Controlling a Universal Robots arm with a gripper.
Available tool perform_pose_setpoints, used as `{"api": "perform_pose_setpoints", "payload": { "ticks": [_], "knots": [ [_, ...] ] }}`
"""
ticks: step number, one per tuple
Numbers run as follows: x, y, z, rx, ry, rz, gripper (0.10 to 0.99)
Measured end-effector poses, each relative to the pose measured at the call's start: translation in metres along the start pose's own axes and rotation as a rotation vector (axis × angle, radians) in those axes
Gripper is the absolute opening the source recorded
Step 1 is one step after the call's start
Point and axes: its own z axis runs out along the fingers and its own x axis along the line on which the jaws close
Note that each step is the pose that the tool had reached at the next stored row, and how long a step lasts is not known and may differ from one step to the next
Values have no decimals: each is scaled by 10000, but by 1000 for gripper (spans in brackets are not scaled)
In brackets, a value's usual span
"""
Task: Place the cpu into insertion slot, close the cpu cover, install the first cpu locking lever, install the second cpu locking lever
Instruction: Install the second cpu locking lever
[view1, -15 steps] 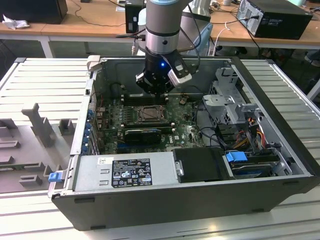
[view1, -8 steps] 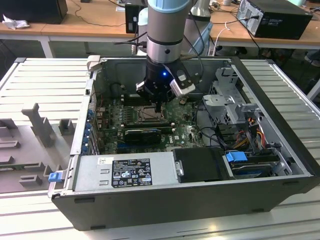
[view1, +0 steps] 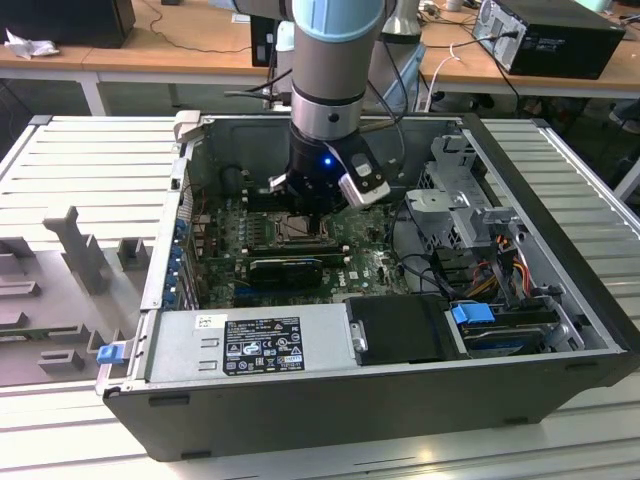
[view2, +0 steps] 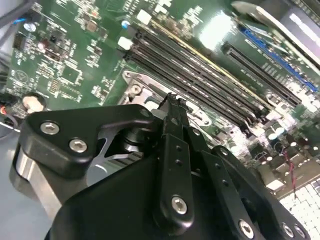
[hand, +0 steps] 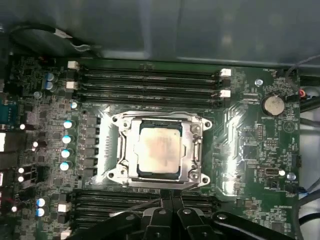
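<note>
1. First wrist view: the cpu (hand: 159, 151) lay seated in the insertion slot (hand: 118, 145), pale metal face up, square to the rim. The cpu cover (hand: 192, 145) appeared folded down flat around it, its frame bordering the chip on all sides.
2. My gripper (hand: 167, 200) hung just beside the socket's edge nearest the lower bank of RAM slots (hand: 125, 200). Fingers (hand: 172, 200) pressed together, tips touching, nothing pinched between them.
3. Second wrist view: same story. The closed tips (view2: 172, 102) pointed down at the silvery socket frame (view2: 137, 85), very close to it; I could not tell whether they touched.
4. Exterior view: my arm (view1: 335, 60) stood straight down into the open computer case (view1: 300, 400), gripper over the motherboard (view1: 370, 265) centre.
5. I could not make out whether either locking lever was latched.
6. Handling, as I judged it: chip light, stiff, slick on top and fragile underneath, best taken by its opposite edges, never the face. Cover thin sheet metal, rigid enough, hinged; press on the frame, not through the cut-out. Levers likely springy wire, needing a firm push sideways with closed tips.
</note>
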Motion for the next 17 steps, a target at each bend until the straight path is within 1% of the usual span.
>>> {"api": "perform_pose_setpoints", "payload": {
  "ticks": [1,2,5,6,8,9,13,14,15,17],
  "knots": [
    [48,2,8,-12,-2,-2,106],
    [52,1,15,-11,1,-3,106],
    [53,-3,72,-16,23,-2,106],
    [63,-9,77,-59,24,-2,106],
    [129,-27,80,-306,10,-4,106],
    [157,-39,80,-397,6,-5,106],
    [221,-109,79,-570,-2,-6,106],
    [245,-131,77,-664,-6,-4,106],
    [261,-141,76,-732,-10,-6,106],
    [280,-159,76,-801,-12,-7,106]
  ]
}}
